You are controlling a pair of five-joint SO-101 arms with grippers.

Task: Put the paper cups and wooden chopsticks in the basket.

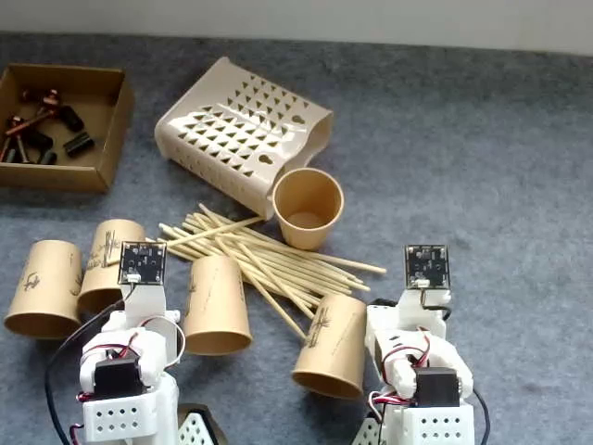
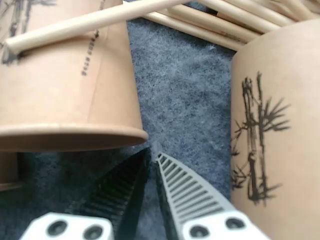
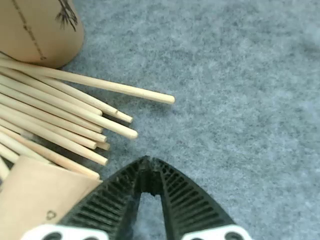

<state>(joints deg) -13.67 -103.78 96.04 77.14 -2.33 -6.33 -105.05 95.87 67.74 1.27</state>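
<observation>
Down at the near edge, the left gripper (image 2: pixel 151 154) and right gripper (image 3: pixel 148 162) are each pinched shut on nothing, so I'd call this step one, nothing packed yet. Four paper cups (image 1: pixel 216 304) lie toppled beside them with the wooden chopsticks (image 1: pixel 278 260) fanned between, and further back an upright cup (image 1: pixel 308 206) stands by the basket (image 1: pixel 232 130), tipped on its side. Next up, I reckon: open up and grab the nearest cup's rim.

Your cream basket (image 1: pixel 243 139) lies tipped toward the far edge, one paper cup (image 1: pixel 308 206) upright at its mouth, wooden chopsticks (image 1: pixel 278 260) fanned beside, and four cups (image 1: pixel 215 304) toppled near the front edge.
</observation>
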